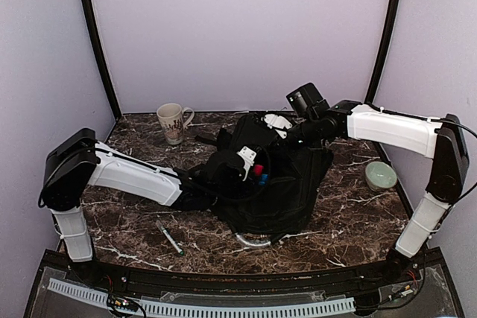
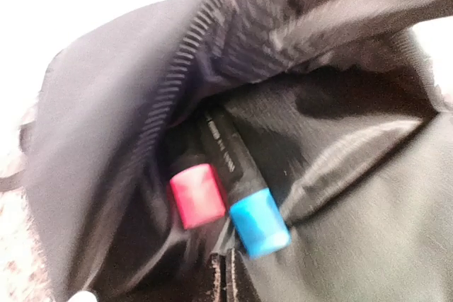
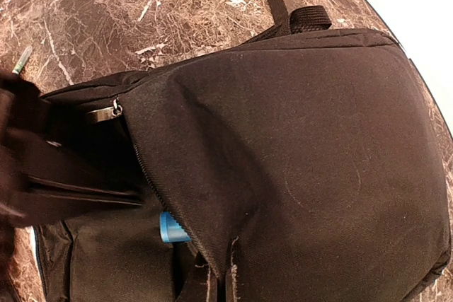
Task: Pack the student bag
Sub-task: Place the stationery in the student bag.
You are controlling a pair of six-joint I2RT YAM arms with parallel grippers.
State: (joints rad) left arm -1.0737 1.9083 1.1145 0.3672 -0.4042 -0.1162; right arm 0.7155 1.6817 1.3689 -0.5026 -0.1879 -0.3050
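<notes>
The student bag [image 1: 287, 184], a large black backpack, lies in the middle of the table with its zipped opening held apart. Two black markers, one with a red cap [image 2: 197, 194] and one with a blue cap [image 2: 258, 222], stick out of the opening. My left gripper [image 2: 226, 277] is shut, its tips just behind the two caps, with nothing seen between the fingers. In the top view it [image 1: 252, 167] sits at the bag's mouth. My right gripper [image 3: 223, 277] is shut on the zipper-edged flap of the bag [image 3: 297, 153] and holds it up; the blue cap [image 3: 172, 228] peeks from under the flap.
A patterned mug [image 1: 173, 122] stands at the back left. A pale green bowl [image 1: 380, 175] sits at the right. A pen [image 1: 170, 237] lies on the marble in front of the left arm. The bag's grey loop handle [image 1: 253, 242] points toward the near edge.
</notes>
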